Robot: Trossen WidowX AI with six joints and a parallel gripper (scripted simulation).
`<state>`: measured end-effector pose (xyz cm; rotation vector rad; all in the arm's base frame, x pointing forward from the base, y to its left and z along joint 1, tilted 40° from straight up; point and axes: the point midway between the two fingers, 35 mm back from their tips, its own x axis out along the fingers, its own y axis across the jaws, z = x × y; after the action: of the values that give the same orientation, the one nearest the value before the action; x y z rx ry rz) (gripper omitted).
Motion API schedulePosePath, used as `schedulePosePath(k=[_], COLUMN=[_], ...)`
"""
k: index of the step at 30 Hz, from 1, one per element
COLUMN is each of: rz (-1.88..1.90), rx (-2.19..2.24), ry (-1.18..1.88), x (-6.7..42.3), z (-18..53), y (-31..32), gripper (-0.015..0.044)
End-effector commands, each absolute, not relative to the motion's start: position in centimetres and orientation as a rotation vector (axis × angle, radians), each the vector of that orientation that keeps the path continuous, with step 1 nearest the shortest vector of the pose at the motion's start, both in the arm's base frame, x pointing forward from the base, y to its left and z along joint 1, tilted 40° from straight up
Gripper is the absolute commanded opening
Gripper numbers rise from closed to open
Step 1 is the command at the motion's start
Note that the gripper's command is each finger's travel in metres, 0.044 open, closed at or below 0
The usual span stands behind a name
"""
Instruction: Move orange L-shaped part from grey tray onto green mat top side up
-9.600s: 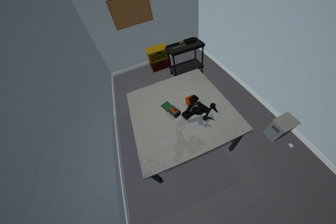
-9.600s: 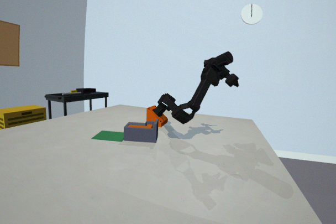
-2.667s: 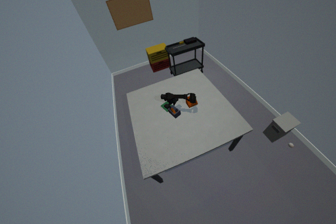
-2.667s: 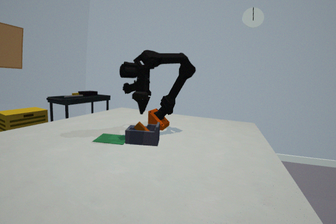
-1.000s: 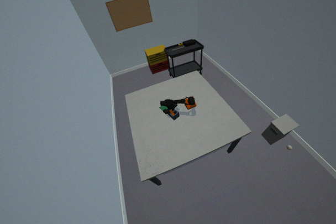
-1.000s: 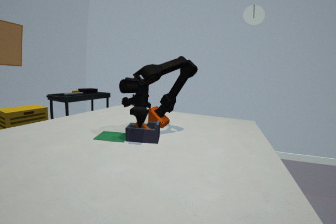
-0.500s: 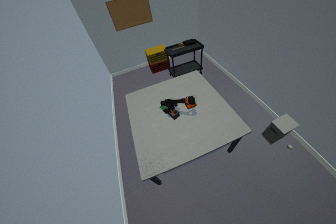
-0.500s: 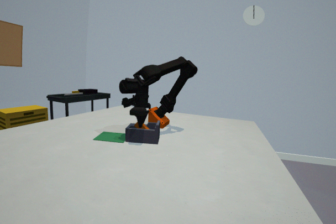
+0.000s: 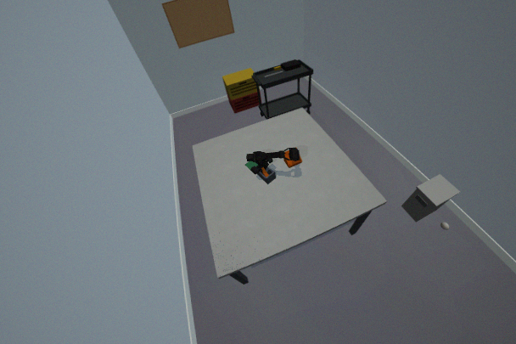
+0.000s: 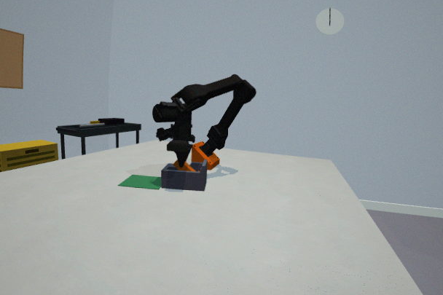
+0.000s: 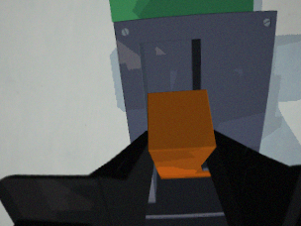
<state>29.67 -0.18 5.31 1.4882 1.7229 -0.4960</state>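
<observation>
Over the grey tray [image 11: 238,74], the gripper [image 11: 180,164] is pointed straight down, and its fingers are closed partway onto the raised end of the orange part [image 11: 180,124], which is pinched firmly between them. That part is seen tilted up out of the tray's pocket, its lower end hidden inside. Just beside the tray, touching its far edge, the green mat [image 10: 140,181] is laid flat on the white table [image 10: 255,236].
</observation>
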Motion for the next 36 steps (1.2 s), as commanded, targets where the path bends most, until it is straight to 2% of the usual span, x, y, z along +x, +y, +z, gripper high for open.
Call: schedulePosePath(k=[1, 36], rz=[-0.490, -0.494], rx=[1.491, 1.493], ry=[1.714, 1.716], x=[29.8, 29.8], z=[6.0, 10.1], y=[-0.7, -4.3], gripper=[0.0000, 0.0000])
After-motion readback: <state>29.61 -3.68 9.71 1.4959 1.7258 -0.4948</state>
